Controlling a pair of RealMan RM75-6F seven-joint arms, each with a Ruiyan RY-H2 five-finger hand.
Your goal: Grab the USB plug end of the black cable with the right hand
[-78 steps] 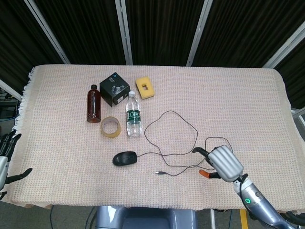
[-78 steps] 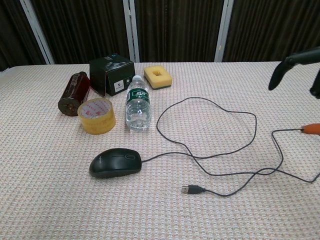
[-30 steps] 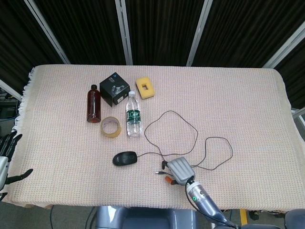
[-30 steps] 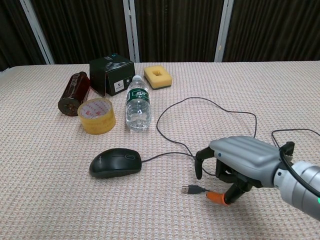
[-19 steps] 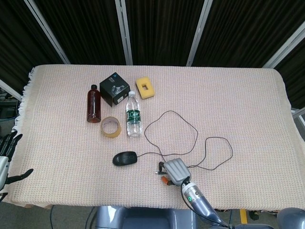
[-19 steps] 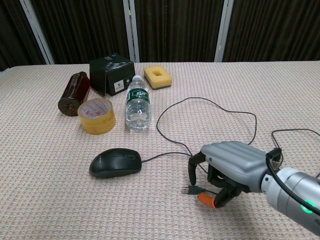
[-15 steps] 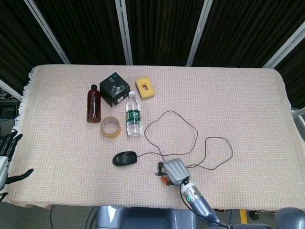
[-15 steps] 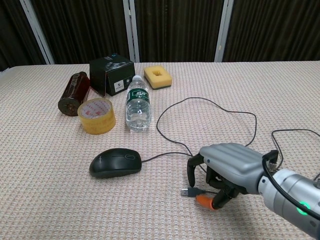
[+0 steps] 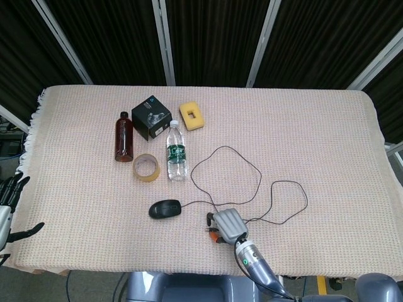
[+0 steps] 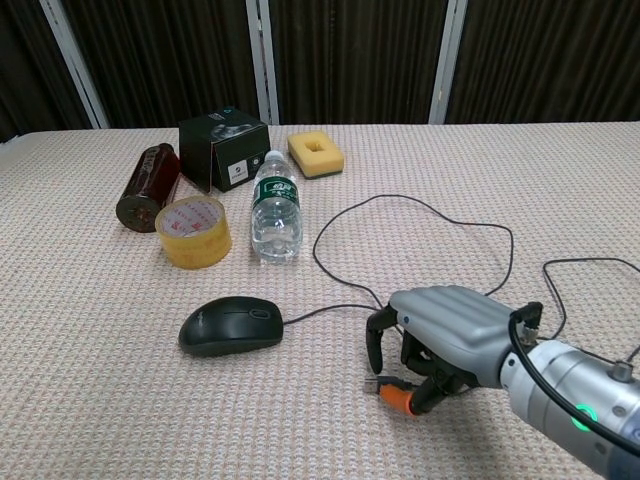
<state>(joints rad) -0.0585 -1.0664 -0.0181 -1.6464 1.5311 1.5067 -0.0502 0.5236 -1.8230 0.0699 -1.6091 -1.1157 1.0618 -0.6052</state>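
The black cable (image 10: pixel 440 216) runs in loops from a black mouse (image 10: pixel 230 326) across the cloth. Its USB plug (image 10: pixel 372 383) lies flat on the table near the front edge; its metal tip and part of its black body show. My right hand (image 10: pixel 445 338) hovers palm down right over the plug. A dark finger hangs just above the tip and the orange-tipped thumb lies beside it, with a small gap left. In the head view the right hand (image 9: pixel 229 225) covers the plug. My left hand (image 9: pixel 9 206) hangs off the table's left edge, fingers spread and holding nothing.
A water bottle (image 9: pixel 177 151), a tape roll (image 9: pixel 146 168), a brown bottle (image 9: pixel 124 136), a black box (image 9: pixel 151 117) and a yellow sponge (image 9: pixel 192 116) stand at the back left. The mouse (image 9: pixel 165 208) lies left of the right hand.
My right hand swept in from the right to the plug, then crept further left and lower over it. The plug has stayed on the table.
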